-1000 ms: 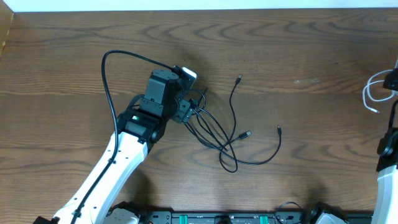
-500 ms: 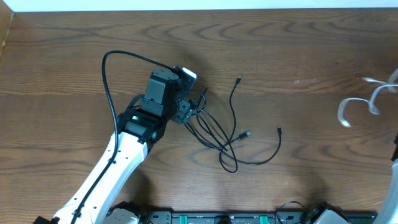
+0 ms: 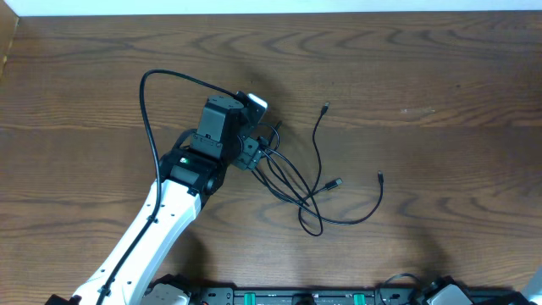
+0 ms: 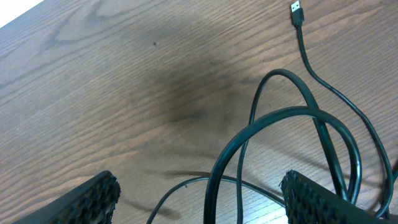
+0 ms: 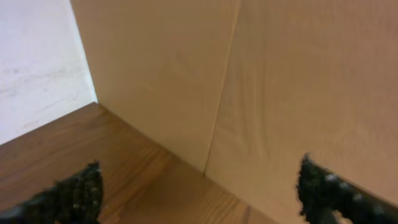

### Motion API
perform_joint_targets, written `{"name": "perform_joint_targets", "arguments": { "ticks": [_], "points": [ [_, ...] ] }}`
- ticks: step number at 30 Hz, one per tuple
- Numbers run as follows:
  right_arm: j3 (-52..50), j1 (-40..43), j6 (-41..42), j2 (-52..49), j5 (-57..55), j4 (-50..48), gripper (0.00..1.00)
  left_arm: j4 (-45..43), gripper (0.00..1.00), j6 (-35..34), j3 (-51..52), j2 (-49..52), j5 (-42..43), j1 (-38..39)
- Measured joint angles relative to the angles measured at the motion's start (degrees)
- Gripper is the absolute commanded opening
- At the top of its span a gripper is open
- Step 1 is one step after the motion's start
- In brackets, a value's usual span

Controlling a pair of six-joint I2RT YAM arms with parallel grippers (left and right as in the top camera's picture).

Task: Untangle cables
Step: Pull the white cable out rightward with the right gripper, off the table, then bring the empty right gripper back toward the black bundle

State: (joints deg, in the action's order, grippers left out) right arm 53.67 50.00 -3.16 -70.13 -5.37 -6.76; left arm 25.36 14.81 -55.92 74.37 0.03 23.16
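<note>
The black cables [image 3: 305, 199] lie on the bench [image 3: 406, 68] in crossed loops, just in front of the left jaws. Those jaws are wide and hold nothing. The right jaws are wide and bare too, with no cable near them. I think most of the untangling is still left to do.

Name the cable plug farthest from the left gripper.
The rightmost plug, lying alone on the far right; the upper plug and the middle plug lie nearer the left gripper.
</note>
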Motion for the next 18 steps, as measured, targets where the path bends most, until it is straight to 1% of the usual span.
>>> {"name": "perform_joint_targets", "arguments": {
  "ticks": [5,8,10,13,16,18],
  "points": [
    [0.00,0.09,1.07,-0.13,2.03,0.70,0.99,0.02,0.83,0.00,0.00,0.00,0.00,0.00],
    [0.00,0.09,1.31,-0.13,6.36,2.01,0.99,0.07,0.83,0.00,0.00,0.00,0.00,0.00],
    [0.00,0.13,1.33,-0.13,11.54,2.86,0.97,0.09,0.83,0.00,0.00,0.00,0.02,0.00],
    [0.00,0.11,1.62,-0.15,22.73,3.45,0.96,0.07,0.83,0.00,0.00,0.00,0.96,0.00],
    [0.00,-0.94,2.80,-0.17,34.77,4.57,0.97,0.07,0.83,0.00,0.00,0.00,2.08,0.00],
    [0.00,-2.49,3.17,-0.17,40.81,5.55,0.98,0.09,0.83,0.00,0.00,0.00,2.71,0.00]
  ]
}}
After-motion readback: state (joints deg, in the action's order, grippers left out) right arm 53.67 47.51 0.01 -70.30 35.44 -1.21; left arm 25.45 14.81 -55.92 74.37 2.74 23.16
